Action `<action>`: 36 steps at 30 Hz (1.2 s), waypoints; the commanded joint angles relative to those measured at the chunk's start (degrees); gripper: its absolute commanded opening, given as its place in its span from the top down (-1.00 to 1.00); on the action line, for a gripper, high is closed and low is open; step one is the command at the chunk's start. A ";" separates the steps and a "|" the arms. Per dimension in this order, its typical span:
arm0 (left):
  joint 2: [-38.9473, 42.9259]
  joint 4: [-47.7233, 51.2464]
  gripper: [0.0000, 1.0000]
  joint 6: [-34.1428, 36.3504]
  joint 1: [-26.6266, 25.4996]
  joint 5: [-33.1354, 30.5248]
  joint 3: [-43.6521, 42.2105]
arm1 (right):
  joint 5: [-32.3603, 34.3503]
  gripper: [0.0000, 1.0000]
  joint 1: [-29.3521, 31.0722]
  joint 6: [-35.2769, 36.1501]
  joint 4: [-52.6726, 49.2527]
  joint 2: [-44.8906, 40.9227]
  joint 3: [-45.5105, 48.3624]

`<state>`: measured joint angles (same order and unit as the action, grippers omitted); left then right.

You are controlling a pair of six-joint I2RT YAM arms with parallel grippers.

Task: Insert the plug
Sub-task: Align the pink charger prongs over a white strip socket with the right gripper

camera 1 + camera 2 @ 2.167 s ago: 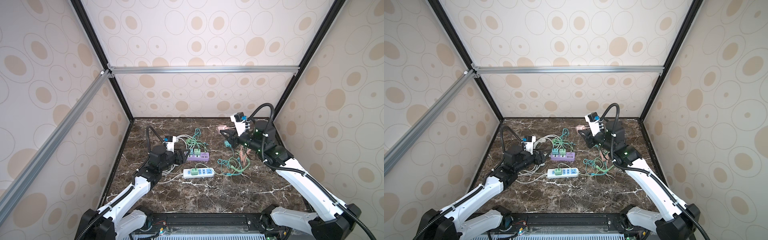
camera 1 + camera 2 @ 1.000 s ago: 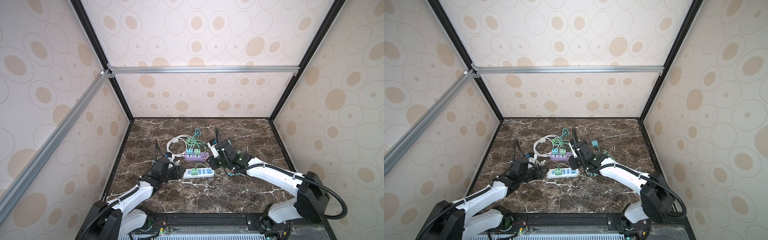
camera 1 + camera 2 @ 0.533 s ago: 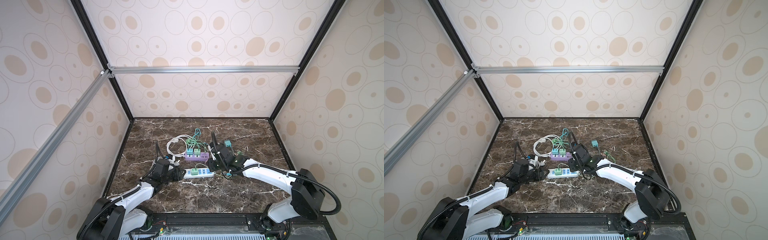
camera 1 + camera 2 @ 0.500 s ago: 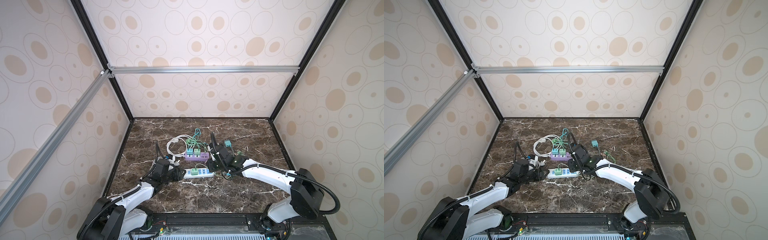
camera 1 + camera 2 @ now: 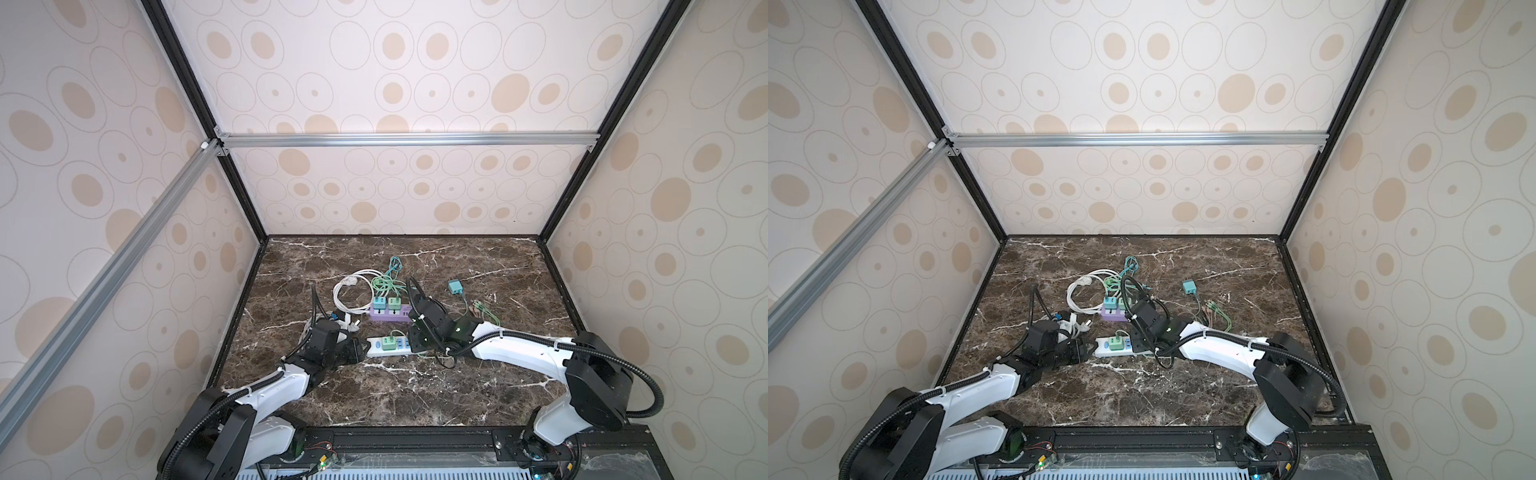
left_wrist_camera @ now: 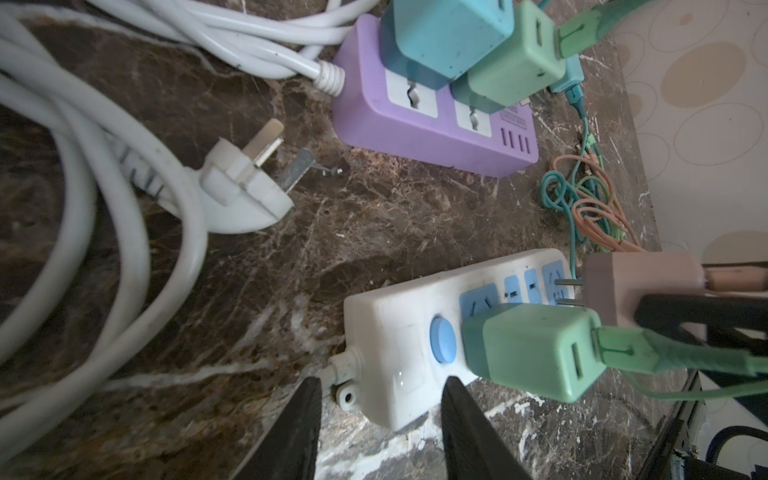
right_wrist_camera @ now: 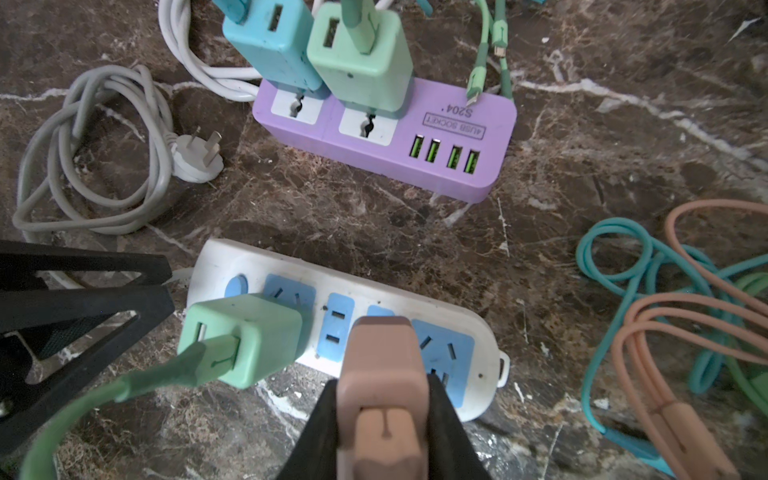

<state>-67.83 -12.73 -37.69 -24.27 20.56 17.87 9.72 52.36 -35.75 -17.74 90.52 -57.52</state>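
Pink plug point(image 7: 380, 361) clamped in right hand point(image 7: 382, 399) at the white strip point(image 7: 482, 328); only the left wrist view shows its prongs point(image 6: 564, 282) bare. Left hand point(image 6: 380, 384) part-open, straddling the strip's end. Bare tabletop point(image 5: 415, 395) in front.

we see a purple power strip point(image 5: 390, 312) mid-frame with a teal charger point(image 5: 378, 302) and green charger point(image 5: 392, 302) plugged in, white cord coil point(image 5: 351, 281) to its left, loose teal adapter point(image 5: 456, 286) upper right of it on marble tabletop point(image 5: 415, 395).

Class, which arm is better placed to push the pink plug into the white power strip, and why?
Right: the right claw grips the pink plug, prongs at the white power strip. The left claw straddles that strip's cord end.
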 commanded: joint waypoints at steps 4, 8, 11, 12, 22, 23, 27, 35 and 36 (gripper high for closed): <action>-1.49 -3.04 0.09 0.07 -0.25 0.96 -0.29 | 2.63 0.90 1.02 -2.48 -1.44 1.48 -1.96; -2.20 -3.05 0.09 0.42 -0.25 0.97 -0.38 | 2.86 0.90 1.25 -2.71 -1.18 2.12 -2.56; -2.62 -3.01 0.09 0.62 -0.25 0.94 -0.46 | 2.76 0.90 1.31 -3.05 -0.81 2.62 -2.95; -2.74 -3.01 0.09 0.60 -0.25 0.97 -0.47 | 2.69 0.90 1.40 -3.13 -0.78 2.79 -3.08; -3.27 -5.50 0.11 0.78 -0.25 0.89 -0.90 | 3.21 0.91 1.76 -4.18 -2.07 3.52 -3.74; -3.32 -5.62 0.11 0.78 -0.28 0.89 -0.91 | 3.15 0.91 1.73 -4.23 -2.18 3.63 -3.74; -3.49 -5.70 0.12 0.78 -0.25 1.03 -0.90 | 2.70 0.91 1.81 -4.81 -2.65 3.70 -3.74; -3.68 -6.37 0.13 0.61 -0.25 0.63 -1.26 | 3.16 0.91 2.13 -5.03 -4.39 3.00 -4.05; -3.71 -6.47 0.13 0.47 -0.25 0.70 -1.42 | 3.10 0.91 2.28 -5.03 -4.70 3.08 -4.29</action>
<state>-71.00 -17.96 -37.67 -24.27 21.37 16.91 12.08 53.84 -39.66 -19.64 93.54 -60.23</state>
